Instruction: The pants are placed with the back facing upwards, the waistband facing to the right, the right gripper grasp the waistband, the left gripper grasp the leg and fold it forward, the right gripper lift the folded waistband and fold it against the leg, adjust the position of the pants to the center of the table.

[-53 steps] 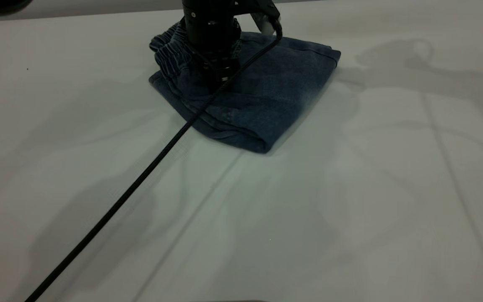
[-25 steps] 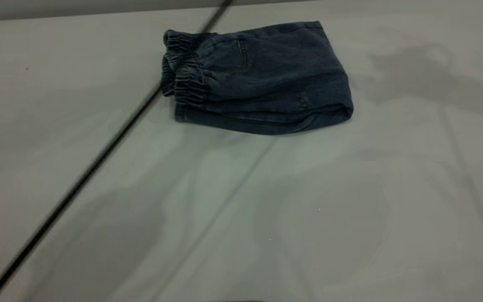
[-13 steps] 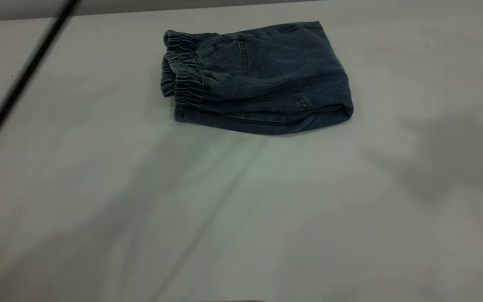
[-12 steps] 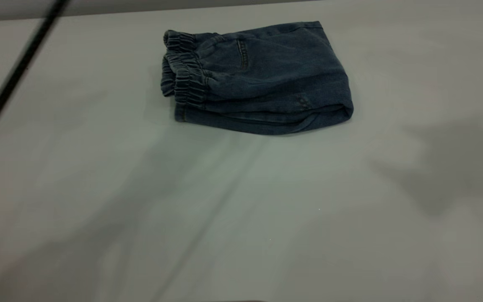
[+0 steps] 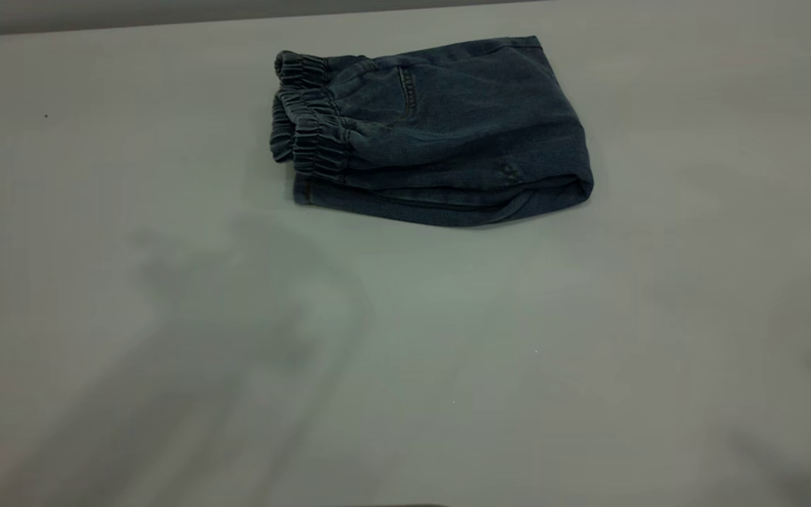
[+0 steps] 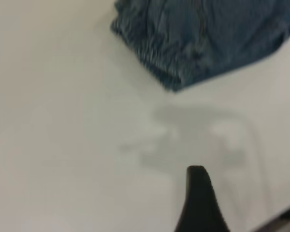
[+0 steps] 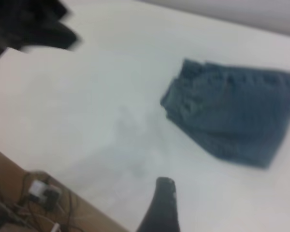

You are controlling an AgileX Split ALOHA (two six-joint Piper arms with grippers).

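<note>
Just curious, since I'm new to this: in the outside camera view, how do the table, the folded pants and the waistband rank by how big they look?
1. the table, filling the view
2. the pants
3. the waistband, only the pants' gathered left edge

One folded pair of pants (image 5: 441,134) with one waistband (image 5: 310,134), one table (image 5: 405,352).

Three cameras, one shared landmark: the pants.
The exterior view looked down over the table (image 5: 166,317) at the pants (image 5: 441,134); both wrist views hung off to the near side of them, each seeing the pants (image 6: 203,38) (image 7: 237,116) past one fingertip (image 6: 199,203) (image 7: 160,208).
</note>
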